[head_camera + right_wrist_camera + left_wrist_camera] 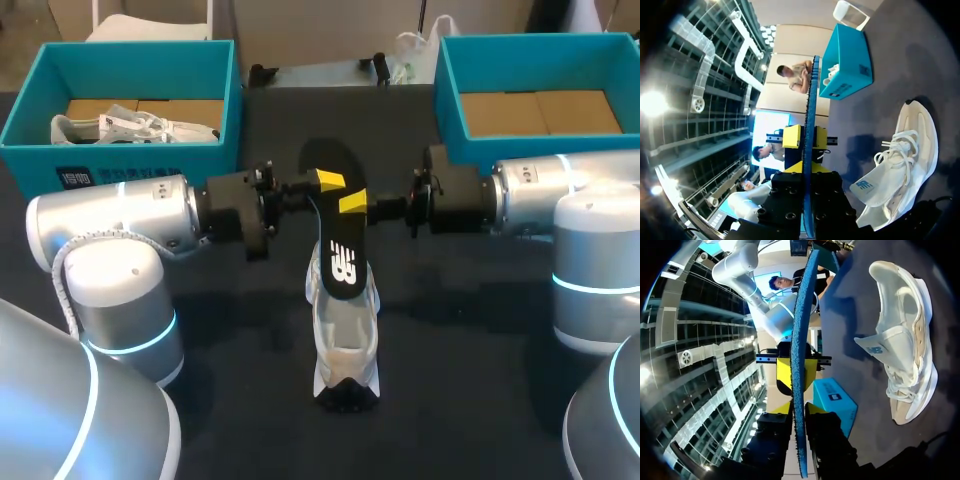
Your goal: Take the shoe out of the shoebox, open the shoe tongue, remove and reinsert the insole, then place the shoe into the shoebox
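The left gripper's [328, 182] fingers are shut tight on the insole [340, 250], and so are the right gripper's [352, 203]. The insole is held up flat, just over the white shoe [346, 335]. Bare table [480, 330] is seen around the shoe. The left shoebox [130, 160] and the right shoebox [455, 110] are set far back.

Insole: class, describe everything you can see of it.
The insole is out of the white shoe. It is long, thin and foam-like, black on top with a white logo and blue underneath. It is held above the table, one end over that shoe, pinched at opposite edges by the left gripper and right gripper.
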Robot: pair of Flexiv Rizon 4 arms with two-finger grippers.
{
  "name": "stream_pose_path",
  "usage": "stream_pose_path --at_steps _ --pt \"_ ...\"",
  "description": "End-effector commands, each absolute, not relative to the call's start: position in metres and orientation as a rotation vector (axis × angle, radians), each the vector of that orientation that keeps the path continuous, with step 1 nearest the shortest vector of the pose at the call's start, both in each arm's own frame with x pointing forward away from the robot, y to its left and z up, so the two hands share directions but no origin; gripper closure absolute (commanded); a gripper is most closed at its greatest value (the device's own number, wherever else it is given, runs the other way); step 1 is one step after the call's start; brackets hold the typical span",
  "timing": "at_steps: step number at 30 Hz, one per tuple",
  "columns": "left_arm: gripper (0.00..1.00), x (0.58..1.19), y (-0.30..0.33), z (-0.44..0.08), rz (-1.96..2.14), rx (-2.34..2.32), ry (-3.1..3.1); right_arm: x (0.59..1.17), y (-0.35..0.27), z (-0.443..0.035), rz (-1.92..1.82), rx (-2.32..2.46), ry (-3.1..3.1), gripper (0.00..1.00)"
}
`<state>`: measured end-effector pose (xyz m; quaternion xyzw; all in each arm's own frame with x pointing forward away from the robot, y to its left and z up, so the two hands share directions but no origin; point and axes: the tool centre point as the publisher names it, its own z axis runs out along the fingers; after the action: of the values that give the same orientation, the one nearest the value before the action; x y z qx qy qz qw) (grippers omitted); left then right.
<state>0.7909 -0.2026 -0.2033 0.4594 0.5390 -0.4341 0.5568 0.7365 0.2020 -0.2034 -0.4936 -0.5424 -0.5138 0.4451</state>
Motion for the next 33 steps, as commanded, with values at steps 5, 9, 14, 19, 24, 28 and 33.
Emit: stream_pose_path --at_steps 5,9,14,19,24,28,33 --pt "0.87 0.79 -0.201 -0.203 -1.015 1.095 1.26 0.736 0.203 -0.204 -1.275 -1.226 -1.344 1.0" --pt "1.0 0.79 -0.2 -0.203 -1.014 1.101 1.254 0.736 0.203 -0.204 -1.275 -1.226 -1.344 1.0" --pt "1.0 0.789 -0.2 -0.202 -1.012 1.115 1.24 0.736 0.203 -0.204 -1.275 -1.226 -1.344 1.0" --pt "1.0 0.788 -0.198 -0.199 -1.011 1.125 1.236 0.736 0.201 -0.201 -1.264 -1.223 -1.383 0.0" --pt "1.0 0.785 -0.191 -0.192 -1.018 1.146 1.244 0.733 0.185 -0.192 -1.295 -1.219 -1.505 0.0" --pt "1.0 0.781 -0.18 -0.188 -1.066 1.147 1.284 0.729 0.163 -0.186 -1.319 -1.206 -1.668 0.0" --pt "1.0 0.77 -0.164 -0.185 -1.241 1.196 1.374 0.72 0.138 -0.18 -1.32 -1.147 -1.965 0.0"
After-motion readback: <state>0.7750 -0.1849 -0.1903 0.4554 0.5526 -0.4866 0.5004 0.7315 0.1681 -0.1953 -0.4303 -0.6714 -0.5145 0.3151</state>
